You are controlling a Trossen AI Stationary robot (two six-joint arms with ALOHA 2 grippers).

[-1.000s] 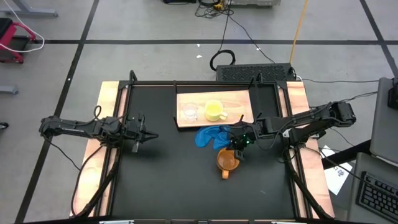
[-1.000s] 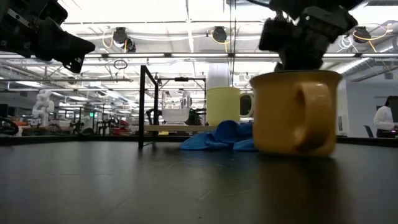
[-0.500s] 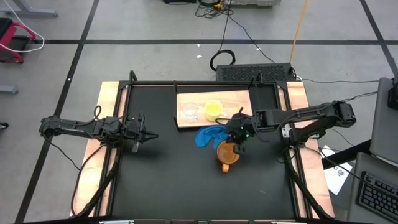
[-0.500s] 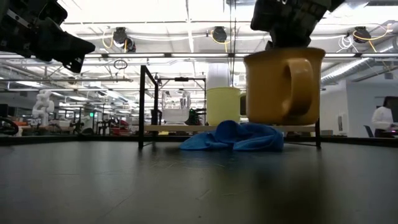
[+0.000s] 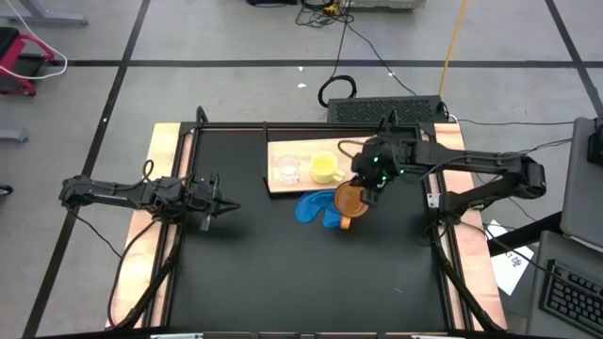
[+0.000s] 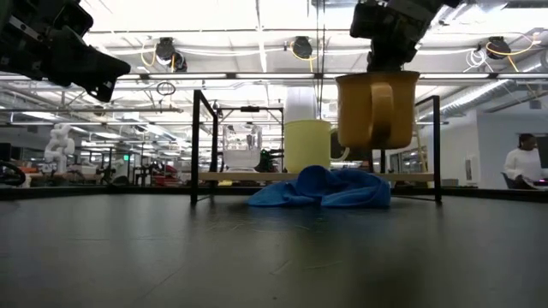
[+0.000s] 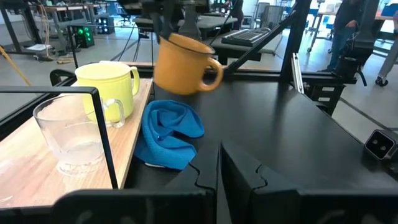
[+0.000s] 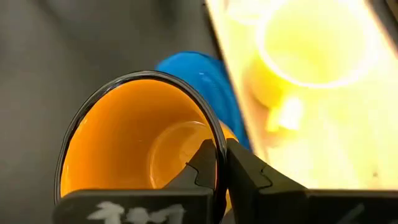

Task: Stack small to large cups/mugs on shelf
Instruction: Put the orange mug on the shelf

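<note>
The orange-brown mug (image 5: pixel 350 200) hangs in my right gripper (image 5: pixel 369 182), above the blue cloth (image 5: pixel 316 207) and just in front of the shelf's near edge. It also shows in the low view (image 6: pixel 375 109) and the left wrist view (image 7: pixel 183 64). The yellow mug (image 5: pixel 325 168) and the clear plastic cup (image 5: pixel 286 169) stand upright, side by side, on the light-wood shelf (image 5: pixel 363 151). My left gripper (image 5: pixel 224 205) hovers shut and empty at the table's left, well away from them. My right gripper pinches the orange-brown mug's rim (image 8: pixel 217 149), one finger inside the mug and one outside. The fingers come from above, pointing down. The mug hangs about upright, mouth up, lifted clear of the table and the cloth, with its handle (image 7: pixel 211 73) away from the fingers.
The shelf stands on a thin black frame (image 6: pixel 204 145) raised a little above the table. The blue cloth (image 6: pixel 321 188) lies crumpled against its near edge. Bare black table (image 5: pixel 264 273) spreads on the near side. A person (image 6: pixel 524 162) stands far off in the room.
My right gripper has lifted the orange-brown mug off the table and carried it up and toward the far edge, to above the blue cloth by the shelf. The mug has turned about, so in the low view its handle now shows nearly edge-on.
</note>
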